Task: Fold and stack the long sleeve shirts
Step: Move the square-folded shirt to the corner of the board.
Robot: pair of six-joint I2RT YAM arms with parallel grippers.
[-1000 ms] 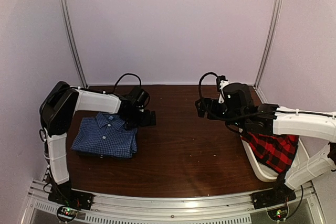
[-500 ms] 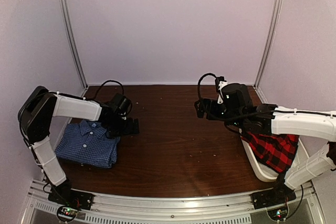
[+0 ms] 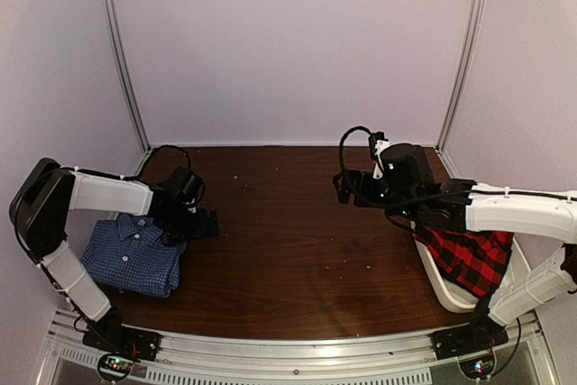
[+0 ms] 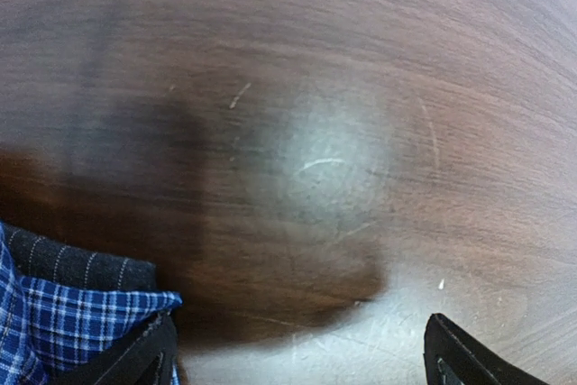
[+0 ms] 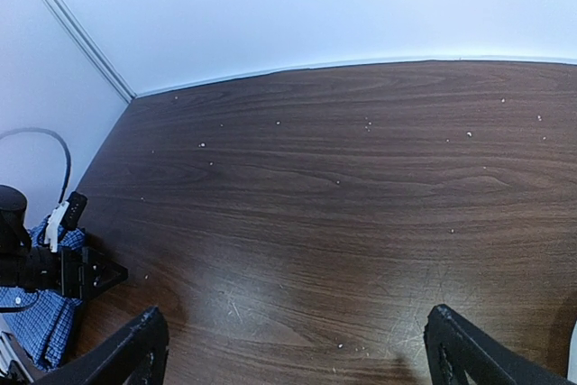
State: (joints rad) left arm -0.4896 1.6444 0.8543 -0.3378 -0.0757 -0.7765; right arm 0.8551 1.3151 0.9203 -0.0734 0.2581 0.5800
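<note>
The folded blue gingham shirt point(image 3: 131, 254) lies at the near left of the table. My left gripper point(image 3: 203, 223) is open at the shirt's right edge. In the left wrist view the gripper point(image 4: 302, 358) has its jaws wide apart over bare wood. Its left finger point(image 4: 135, 358) rests against blue check cloth point(image 4: 72, 322) with dark pinstriped cloth point(image 4: 81, 263) beside it. The red-and-black plaid shirt point(image 3: 469, 259) lies crumpled in the white tub point(image 3: 442, 290) at the right. My right gripper point(image 3: 347, 188) hangs open and empty above the table's middle right, and shows open in its wrist view point(image 5: 297, 349).
The right arm reaches over the tub. The left wall and a metal corner post point(image 3: 126, 69) stand close to the blue shirt. The left arm point(image 5: 54, 263) and the blue shirt point(image 5: 41, 322) show at the left edge of the right wrist view.
My left arm has swung left and toward the near edge, and the blue shirt has slid left with it. The right arm has not moved.
</note>
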